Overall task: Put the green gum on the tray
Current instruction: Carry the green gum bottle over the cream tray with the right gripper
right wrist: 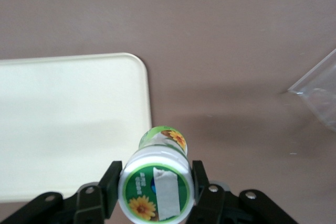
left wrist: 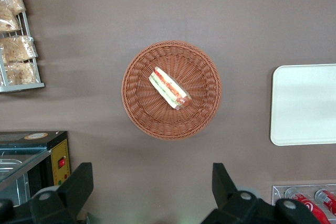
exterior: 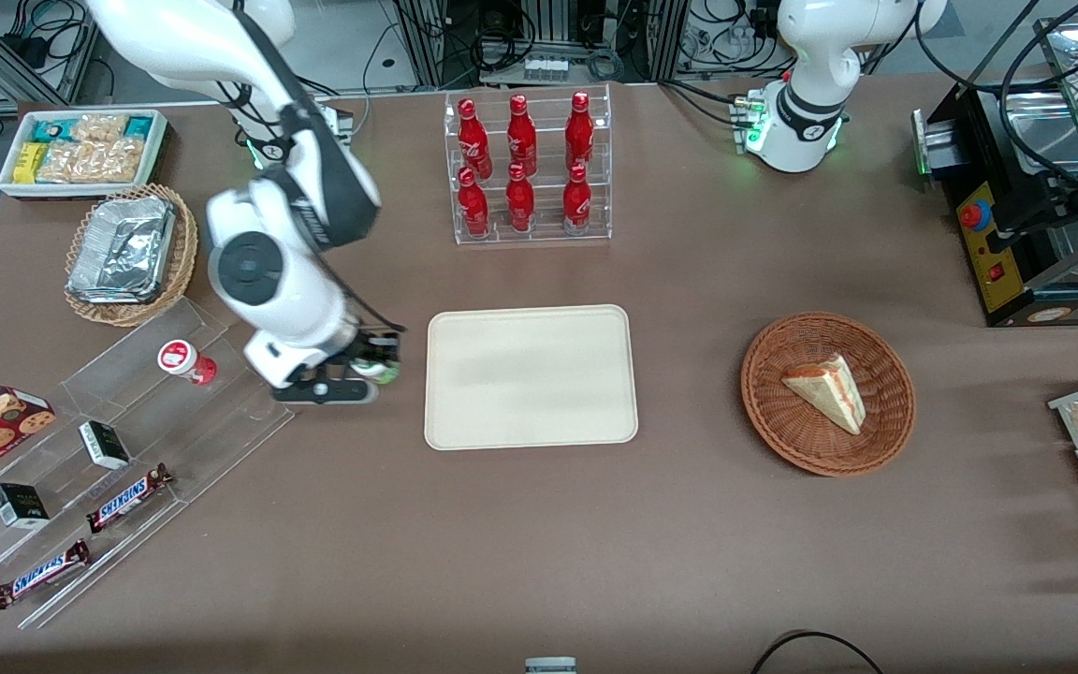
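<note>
My right gripper is shut on the green gum, a small bottle with a white lid carrying a green label and a sunflower mark. In the front view the green gum peeks out under the wrist, lifted above the brown table just beside the tray's edge on the working arm's side. The black fingers press the lid from both sides. The cream-beige tray lies flat and bare, and its rounded corner shows close to the bottle.
A red gum bottle stands on the clear acrylic shelf with Snickers bars and small boxes. A wicker basket with a foil tray, a rack of red bottles and a basket holding a sandwich surround the tray.
</note>
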